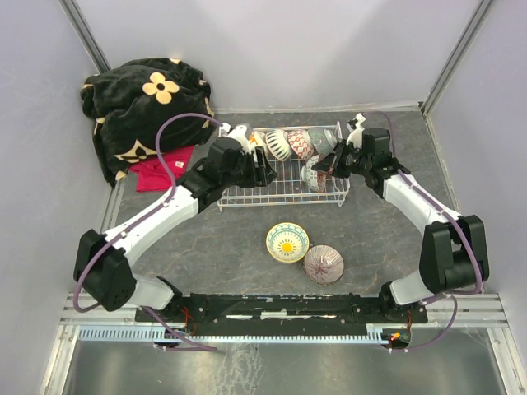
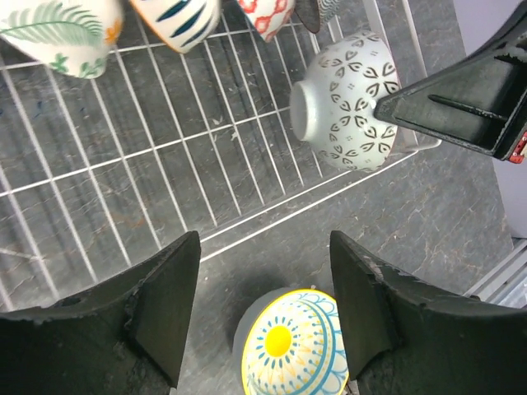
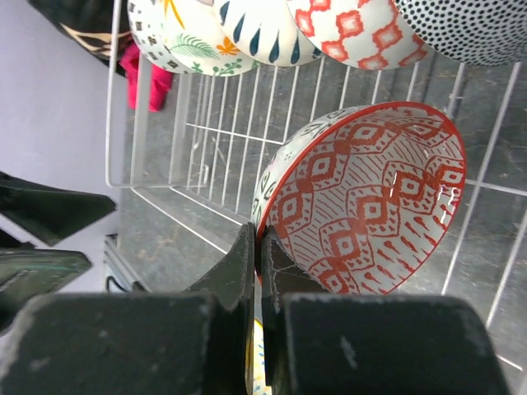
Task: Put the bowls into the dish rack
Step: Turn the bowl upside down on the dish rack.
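Note:
The white wire dish rack (image 1: pixel 247 196) stands mid-table with several bowls on edge along its back, among them a red-patterned bowl (image 1: pixel 300 145). My right gripper (image 1: pixel 333 164) is shut on the rim of a bowl (image 3: pixel 370 197), red diamonds inside and black-and-white outside, held tilted over the rack's right end; this bowl also shows in the left wrist view (image 2: pixel 346 99). My left gripper (image 1: pixel 265 169) is open and empty above the rack's front edge (image 2: pixel 272 216). A yellow sunburst bowl (image 1: pixel 287 242) and a purple-white bowl (image 1: pixel 323 264) sit on the table in front of the rack.
A black flowered blanket (image 1: pixel 144 103) and a red cloth (image 1: pixel 160 174) lie at the back left, beside the rack. Grey walls close the back and sides. A metal rail (image 1: pixel 280 311) runs along the near edge.

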